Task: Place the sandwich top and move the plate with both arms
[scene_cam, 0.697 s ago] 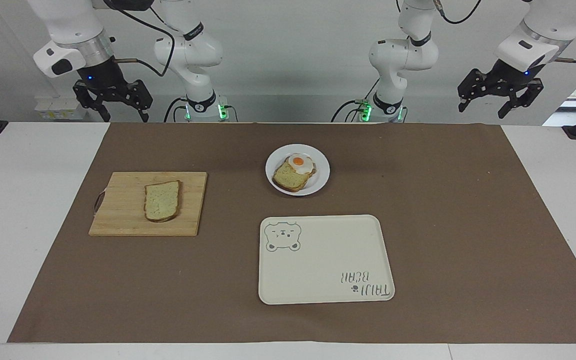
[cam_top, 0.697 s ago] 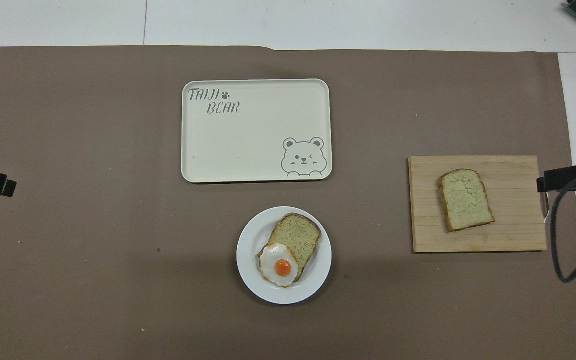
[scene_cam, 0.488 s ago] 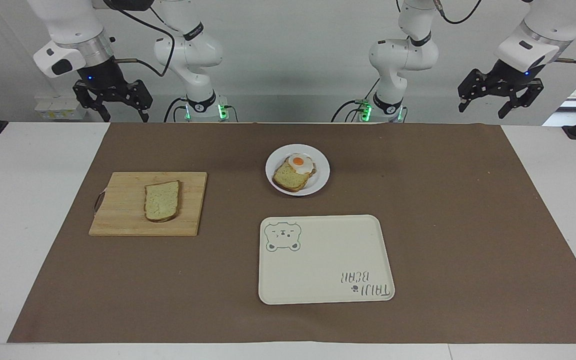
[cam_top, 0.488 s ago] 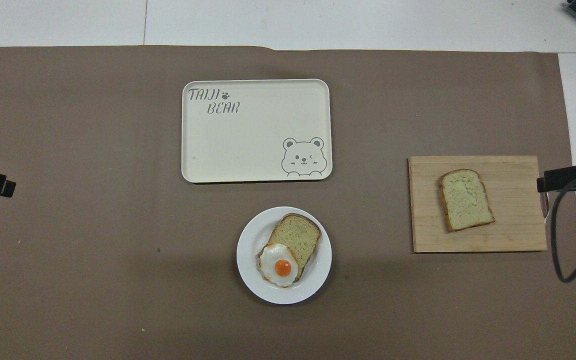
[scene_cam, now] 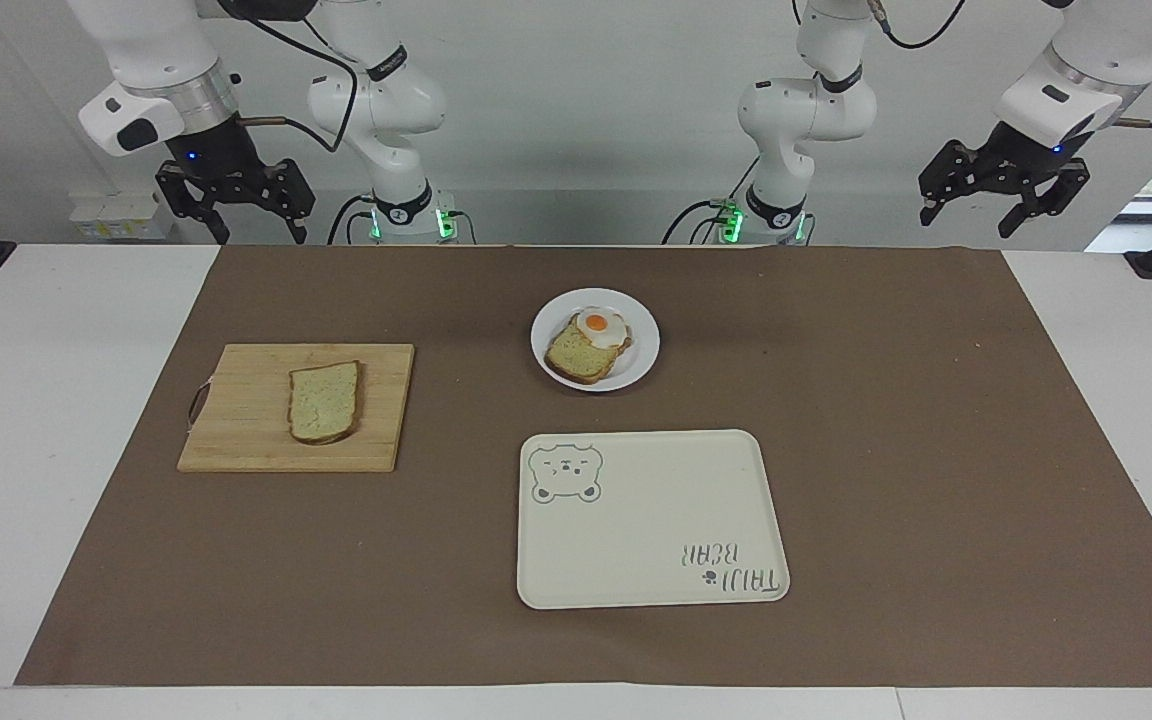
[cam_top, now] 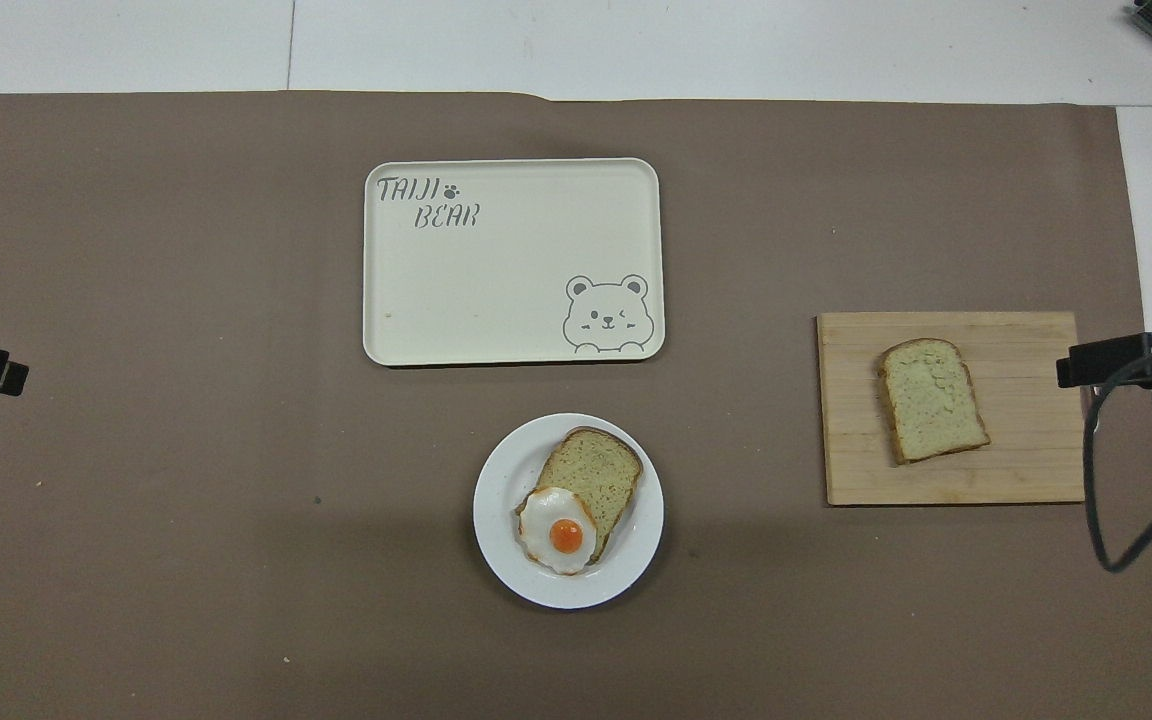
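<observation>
The sandwich top (scene_cam: 324, 402) lies flat on the cutting board (scene_cam: 246, 435) toward my right arm's end of the bench, well apart from the plate (scene_cam: 636, 365), which sits mid-bench and nearer to me than the bear tray (scene_cam: 651, 520); the plate already carries the other slice with the fried egg (scene_cam: 602, 327) on it, so I judge nothing of the job is done yet. My right gripper (scene_cam: 235, 212) hangs in the air at the right end of the bench, fingers spread and holding nothing; the bare slice lies to the left of it and down, the board being the nearest thing to it. My left gripper (scene_cam: 998, 194) hangs over the opposite end, fingers likewise apart and empty, well away from the bread; so the right arm is plainly the one for the pick. The slice's long axis runs roughly away from me, rounded end farther out; I would set my fingers across its shorter width, over the crust edges.
</observation>
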Controlling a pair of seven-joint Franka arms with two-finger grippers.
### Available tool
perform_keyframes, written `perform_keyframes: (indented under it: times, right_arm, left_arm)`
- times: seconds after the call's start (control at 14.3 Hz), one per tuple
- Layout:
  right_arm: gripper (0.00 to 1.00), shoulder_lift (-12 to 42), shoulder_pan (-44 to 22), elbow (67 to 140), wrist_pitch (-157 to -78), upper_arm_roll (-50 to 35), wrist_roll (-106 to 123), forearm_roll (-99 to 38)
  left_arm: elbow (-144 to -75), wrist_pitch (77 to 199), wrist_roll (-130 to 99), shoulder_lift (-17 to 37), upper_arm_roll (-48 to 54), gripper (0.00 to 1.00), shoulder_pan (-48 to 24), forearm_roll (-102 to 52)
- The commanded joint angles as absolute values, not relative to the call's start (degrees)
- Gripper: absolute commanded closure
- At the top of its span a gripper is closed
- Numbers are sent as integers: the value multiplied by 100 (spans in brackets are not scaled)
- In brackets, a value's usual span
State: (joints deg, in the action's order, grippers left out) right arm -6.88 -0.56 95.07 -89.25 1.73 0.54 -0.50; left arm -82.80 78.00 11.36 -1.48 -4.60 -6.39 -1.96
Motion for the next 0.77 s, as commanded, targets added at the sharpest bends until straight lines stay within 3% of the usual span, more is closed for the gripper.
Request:
perform_keyframes:
  times: [0.0, 0.7]
  right_arm:
    - [0, -747, -35, 9554, -8886, 158, 88, 26]
    - [0, -738, -26, 9554, -8903, 167, 88, 18]
  left_arm:
    - [-8420, 7796, 1090, -272, -448, 0, -615, -202]
    - [-8481, 7866, 1099, -316, -457, 0, -554, -123]
